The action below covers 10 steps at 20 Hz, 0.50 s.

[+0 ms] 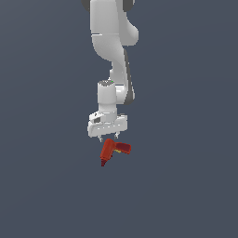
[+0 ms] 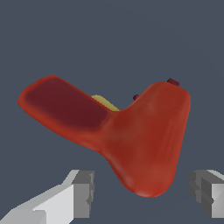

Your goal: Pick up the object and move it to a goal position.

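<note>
While gripper [image 1: 109, 136] hovers just above drill [image 1: 113, 150], you see fingers [image 2: 81, 192] spread wide, straddling red body, holding nothing: stance suits descent before closing. Drill lies on plain grey floor directly beneath wrist. Long axis slants; dark tip points down toward exterior view's left, yellow-patched limb toward its right.

Bare simulated scene: flat, featureless grey-blue ground [image 1: 42, 195] everywhere.
</note>
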Each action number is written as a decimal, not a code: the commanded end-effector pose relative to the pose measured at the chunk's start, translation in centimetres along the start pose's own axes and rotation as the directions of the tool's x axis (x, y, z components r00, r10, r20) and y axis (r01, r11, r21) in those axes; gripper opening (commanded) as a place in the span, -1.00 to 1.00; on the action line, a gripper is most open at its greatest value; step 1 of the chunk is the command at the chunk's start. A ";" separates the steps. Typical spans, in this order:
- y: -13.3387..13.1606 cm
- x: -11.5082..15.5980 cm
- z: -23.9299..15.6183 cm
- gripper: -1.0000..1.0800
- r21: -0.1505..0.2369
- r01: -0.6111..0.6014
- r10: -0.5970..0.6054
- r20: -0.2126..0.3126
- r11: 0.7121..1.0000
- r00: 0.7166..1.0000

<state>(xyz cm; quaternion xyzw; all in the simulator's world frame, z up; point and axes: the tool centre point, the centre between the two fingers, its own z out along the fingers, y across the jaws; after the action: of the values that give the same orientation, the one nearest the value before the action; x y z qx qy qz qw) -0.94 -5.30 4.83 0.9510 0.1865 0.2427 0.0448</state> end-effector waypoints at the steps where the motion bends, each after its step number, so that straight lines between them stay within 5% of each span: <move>1: 0.0 0.1 0.3 0.62 -0.001 0.000 0.000 -0.001 1.000 1.000; 3: 0.0 0.1 0.3 0.62 0.000 0.000 0.000 -0.001 1.000 1.000; 4: 0.0 0.1 0.3 -1.00 0.000 0.000 0.000 -0.001 1.000 1.000; 10: 0.0 0.1 0.3 -1.00 0.000 0.000 0.000 -0.001 1.000 1.000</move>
<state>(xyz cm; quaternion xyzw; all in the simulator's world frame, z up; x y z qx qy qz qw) -0.71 -5.45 4.68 0.9510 0.1854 0.2434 0.0454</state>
